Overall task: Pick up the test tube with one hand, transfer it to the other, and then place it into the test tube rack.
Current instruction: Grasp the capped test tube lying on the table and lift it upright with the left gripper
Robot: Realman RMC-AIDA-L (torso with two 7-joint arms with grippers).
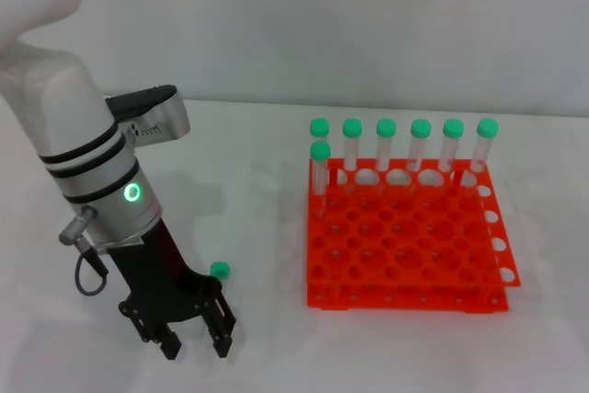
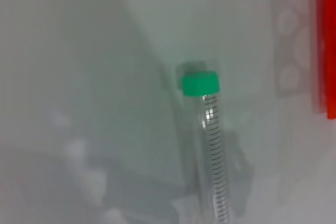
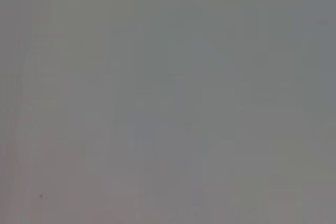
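Test tube (image 1: 219, 271) on table, under left gripper (image 1: 191, 335), jaws spread.

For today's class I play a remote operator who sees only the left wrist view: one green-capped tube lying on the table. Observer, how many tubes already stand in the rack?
Observer: Seven capped tubes stand in the test tube rack: six along the back row, one just in front at its left end.
Operator: Is my left pincer open?
Observer: Yes, the left pincer is open, low beside the test tube.
Operator: And the right arm?
Observer: It appears in no view; its wrist camera shows nothing recognisable.
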